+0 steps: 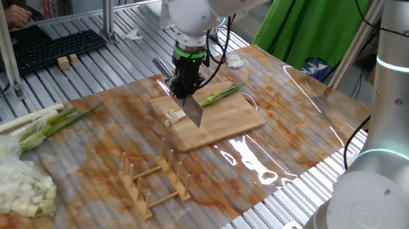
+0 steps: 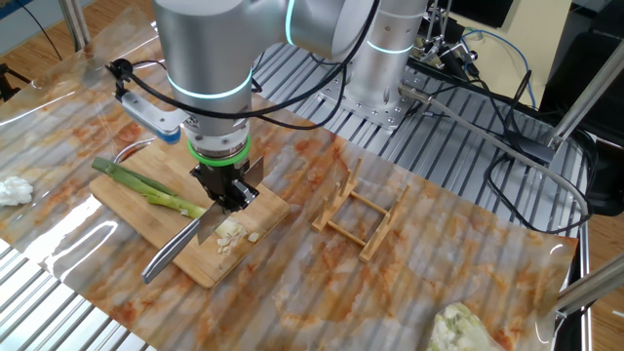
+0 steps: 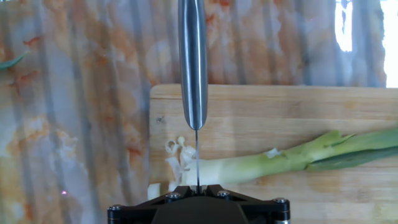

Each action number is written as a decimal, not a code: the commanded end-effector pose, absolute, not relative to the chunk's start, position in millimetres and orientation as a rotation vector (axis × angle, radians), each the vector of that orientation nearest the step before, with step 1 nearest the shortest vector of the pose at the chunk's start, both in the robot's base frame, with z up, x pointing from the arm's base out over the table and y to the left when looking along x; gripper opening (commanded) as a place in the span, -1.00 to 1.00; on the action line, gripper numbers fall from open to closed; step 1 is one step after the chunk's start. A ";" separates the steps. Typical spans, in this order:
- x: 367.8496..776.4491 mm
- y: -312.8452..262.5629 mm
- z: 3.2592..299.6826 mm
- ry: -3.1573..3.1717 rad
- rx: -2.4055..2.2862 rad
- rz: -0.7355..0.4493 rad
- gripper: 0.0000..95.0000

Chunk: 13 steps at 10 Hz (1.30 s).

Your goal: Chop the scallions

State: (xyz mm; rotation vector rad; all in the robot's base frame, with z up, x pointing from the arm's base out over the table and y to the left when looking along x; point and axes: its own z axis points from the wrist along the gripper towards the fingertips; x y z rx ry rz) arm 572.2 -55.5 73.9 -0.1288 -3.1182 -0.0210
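Observation:
My gripper (image 3: 196, 186) is shut on a steel knife (image 3: 193, 62), pinching its thin blade from above. The blade stands across the white root end of the scallion (image 3: 280, 158), which lies on a wooden cutting board (image 3: 280, 112) with its green leaves pointing right. Short white cut bits (image 3: 174, 152) lie just left of the blade. In one fixed view the gripper (image 1: 185, 94) holds the knife (image 1: 193, 112) over the scallion, above the board (image 1: 221, 128). The other fixed view shows the gripper (image 2: 226, 195), knife (image 2: 180, 249), scallion (image 2: 146, 185) and bits (image 2: 232, 234).
A wooden rack (image 1: 158, 179) stands in front of the board. A bundle of long stalks (image 1: 32, 123) and a pale heap in clear plastic (image 1: 8, 186) lie at the left. My own arm's lower part rises at the right. A keyboard (image 1: 55, 48) sits behind.

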 end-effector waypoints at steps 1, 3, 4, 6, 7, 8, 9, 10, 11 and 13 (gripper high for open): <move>575.5 -53.5 53.2 -3.125 -0.123 -0.021 -1.00; 580.7 -50.4 13.1 -3.163 -0.122 -0.034 -1.00; 581.2 -48.5 9.0 -3.155 -0.136 -0.027 -1.00; 578.0 -50.8 17.2 -3.144 -0.137 -0.016 -1.00; 577.9 -53.3 23.5 -3.143 -0.144 -0.020 -1.00; 577.2 -53.9 27.3 -3.131 -0.151 -0.032 -1.00; 575.1 -54.9 31.0 -3.123 -0.149 -0.028 -1.00; 570.5 -55.0 43.3 -3.102 -0.151 -0.027 -1.00; 566.0 -52.8 58.6 -3.091 -0.170 -0.029 -1.00; 559.8 -47.5 79.4 -3.080 -0.192 -0.008 -1.00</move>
